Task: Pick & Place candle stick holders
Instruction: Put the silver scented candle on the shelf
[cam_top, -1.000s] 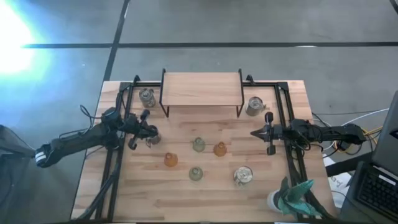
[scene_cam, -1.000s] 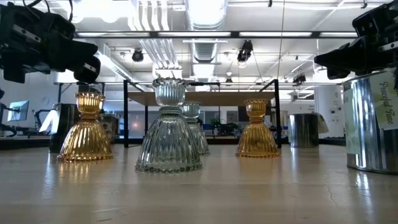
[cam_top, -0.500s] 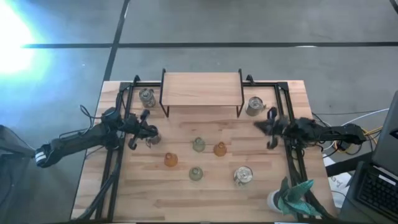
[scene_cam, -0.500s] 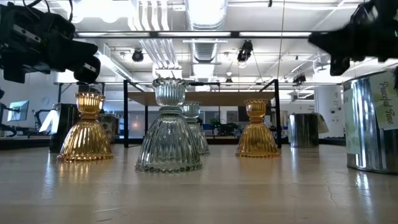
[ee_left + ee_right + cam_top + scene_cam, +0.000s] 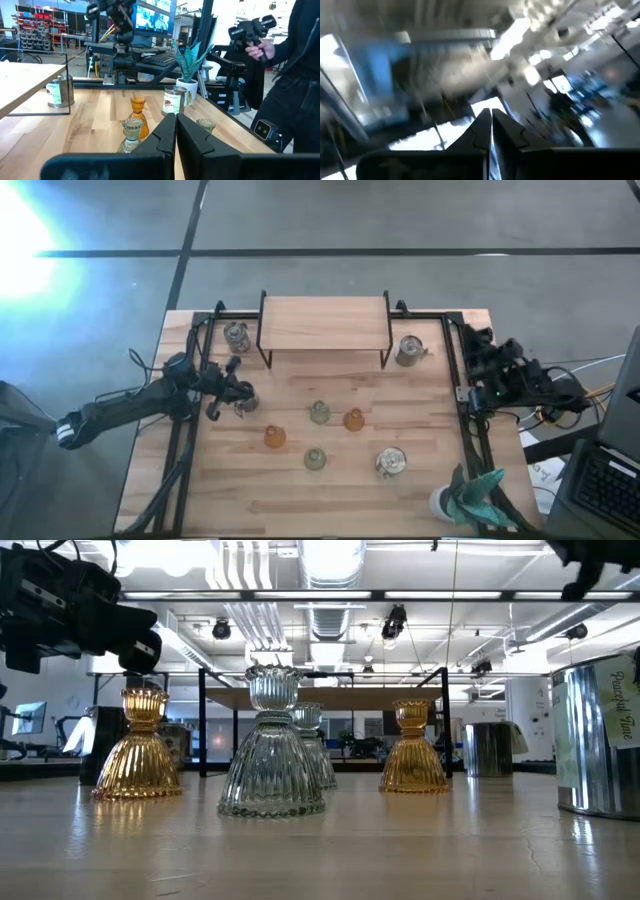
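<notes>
In a bright workshop hung with ceiling ducts, a wooden bench (image 5: 330, 490) is carrying a low shelf (image 5: 324, 323) at its far edge and a scatter of candle holders in front of it. Four glass holders are standing near the middle, well apart from each other: two pale green ones (image 5: 319, 413) (image 5: 315, 460) and two amber ones (image 5: 353, 419) (image 5: 274, 437). Silvery cans are sitting just beside either end of the shelf, one on the left (image 5: 236, 335) and one on the right (image 5: 408, 350), with a third (image 5: 390, 463) toward the near right; something silvery is also showing just under the left arm's tip, too hidden to name. The left pincer (image 5: 234, 392) is hovering over the bench's left side, clenched and, as far as can be seen, grasping nothing. The right pincer (image 5: 491, 127) is also clenched and empty, its arm (image 5: 500, 375) folding back off the bench's right edge and pointing up toward the ceiling. A person (image 5: 295, 70) is standing off the bench's near right corner. Judging by this, no pick is under way yet; to do the next one well, the working arm should be spreading its fingers before descending, centring over one holder's narrow neck, and coming straight down so as not to knock the neighbours, since these flared glass pieces are likely slippery and top-light.
</notes>
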You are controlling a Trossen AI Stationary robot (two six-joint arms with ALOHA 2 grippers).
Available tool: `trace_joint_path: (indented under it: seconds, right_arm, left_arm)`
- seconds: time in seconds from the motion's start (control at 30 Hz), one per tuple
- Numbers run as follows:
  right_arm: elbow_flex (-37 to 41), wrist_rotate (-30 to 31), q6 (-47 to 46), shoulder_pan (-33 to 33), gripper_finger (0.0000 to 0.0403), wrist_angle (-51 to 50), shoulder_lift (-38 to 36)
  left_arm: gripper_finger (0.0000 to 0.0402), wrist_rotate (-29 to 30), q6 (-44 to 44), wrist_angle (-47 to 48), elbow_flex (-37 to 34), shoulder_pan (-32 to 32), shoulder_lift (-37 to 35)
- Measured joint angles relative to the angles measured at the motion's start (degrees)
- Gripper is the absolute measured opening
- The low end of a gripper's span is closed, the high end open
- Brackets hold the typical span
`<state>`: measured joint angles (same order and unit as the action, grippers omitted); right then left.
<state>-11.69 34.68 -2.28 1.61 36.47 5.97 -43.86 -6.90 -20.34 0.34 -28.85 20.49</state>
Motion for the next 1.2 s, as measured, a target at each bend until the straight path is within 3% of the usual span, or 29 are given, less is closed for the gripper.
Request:
trace_joint_path:
  seconds: [0.17,0.27,0.47,0.57,0.7,0.83,1.03,1.2]
  right_arm:
    - [-17.6,14.9,-8.3,0.0,0.0008,-35.9,5.3]
    - [-27.6,18.4,-15.0,0.0,0.0008,-54.4,9.4]
    - [-44.8,13.7,-32.7,0.0,0.0008,-81.8,20.0]
    - [-51.6,10.2,-48.0,0.0,0.0008,-97.4,26.1]
    - [-58.6,1.1,-69.2,0.0,0.0008,-116.2,33.0]
    - [-62.4,0.4,-75.6,0.0,0.0008,-121.4,38.0]
    - [-65.3,11.8,-75.6,-0.1,0.0008,-116.9,43.8]
    - [-68.3,5.3,-61.5,-2.7,0.0008,-114.0,48.9]
  left_arm:
    - [0.0018,0.0,0.0,0.0,0.0,0.0,0.0]
    - [0.0018,0.0,0.0,0.0,0.0,0.0,0.0]
    - [0.0017,0.0,0.0,0.0,0.0,0.0,0.0]
    - [0.0018,0.0,0.0,0.0,0.0,0.0,0.0]
    - [0.0017,0.0,0.0,0.0,0.0,0.0,0.0]
    - [0.0017,0.0,0.0,0.0,0.0,0.0,0.0]
    - [0.0018,0.0,0.0,0.0,0.0,0.0,0.0]
    - [0.0017,0.0,0.0,0.0,0.0,0.0,0.0]
